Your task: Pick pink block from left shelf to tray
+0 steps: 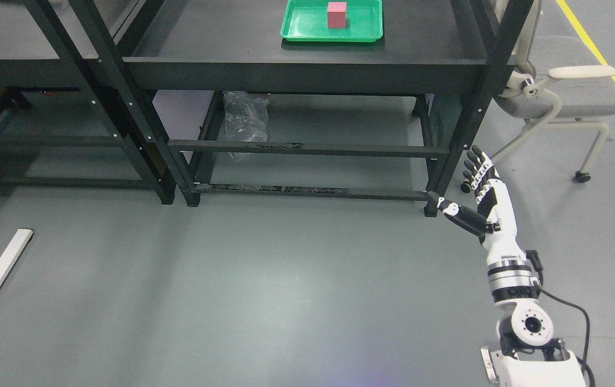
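Right hand (pixel 479 185) empty, fingers stretched out, thumb splayed, low beside the front right leg of the black shelf (pixel 307 64). Farther back, on that shelf's top, green tray (pixel 307 29); inside it, upright near the middle, pink block (pixel 337 14).

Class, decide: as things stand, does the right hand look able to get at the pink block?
Probably not yet: the right hand hangs low beside the shelf leg, while the pink block stands in the green tray above.

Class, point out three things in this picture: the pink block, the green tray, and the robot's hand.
pink block (pixel 337 15), head view, front face.
green tray (pixel 302 33), head view, bare floor left of the block.
right hand (pixel 482 180), head view, back of the hand.
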You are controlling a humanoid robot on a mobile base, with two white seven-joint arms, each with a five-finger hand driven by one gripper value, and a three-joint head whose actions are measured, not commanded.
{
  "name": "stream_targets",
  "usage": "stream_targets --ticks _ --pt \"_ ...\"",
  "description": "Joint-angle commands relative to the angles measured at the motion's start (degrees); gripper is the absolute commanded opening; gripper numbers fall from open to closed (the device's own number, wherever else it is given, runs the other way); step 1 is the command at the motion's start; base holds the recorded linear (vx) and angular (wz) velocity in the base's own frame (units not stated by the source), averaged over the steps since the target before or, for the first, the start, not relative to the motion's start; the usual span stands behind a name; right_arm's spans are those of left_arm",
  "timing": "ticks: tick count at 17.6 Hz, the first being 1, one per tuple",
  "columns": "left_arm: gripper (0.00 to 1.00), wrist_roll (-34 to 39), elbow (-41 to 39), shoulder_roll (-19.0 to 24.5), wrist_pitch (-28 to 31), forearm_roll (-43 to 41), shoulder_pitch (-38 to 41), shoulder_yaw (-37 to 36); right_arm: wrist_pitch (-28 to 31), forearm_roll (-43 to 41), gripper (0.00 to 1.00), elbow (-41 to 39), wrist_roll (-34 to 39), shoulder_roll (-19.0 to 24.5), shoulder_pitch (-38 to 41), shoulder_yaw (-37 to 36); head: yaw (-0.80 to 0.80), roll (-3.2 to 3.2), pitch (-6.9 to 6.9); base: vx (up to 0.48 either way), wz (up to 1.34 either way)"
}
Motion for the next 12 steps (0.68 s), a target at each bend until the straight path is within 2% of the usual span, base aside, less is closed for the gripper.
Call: stream_targets --ticks 1,8,12 --pt "1.0 -0.05 -1.0 1.0 0.16 0.0 0.01 0.14 0.06 -0.65 1.0 0.85 0.03 -1.0 -0.48 -1.45 0.0 0.0 0.0 0.0 0.0" --pt "1.0 -0.05 -1.0 1.0 0.16 0.0 0.09 1.02 -0.56 -0.74 1.0 -0.82 0.29 -1.0 -0.48 -1.62 0.0 0.0 0.0 0.0 0.0" --pt "1.0 -0.05 -1.0 1.0 0.24 0.0 0.01 1.03 -3.28 -0.74 1.0 -2.93 0.29 -1.0 -0.66 -1.8 0.0 0.0 0.0 0.0 0.0"
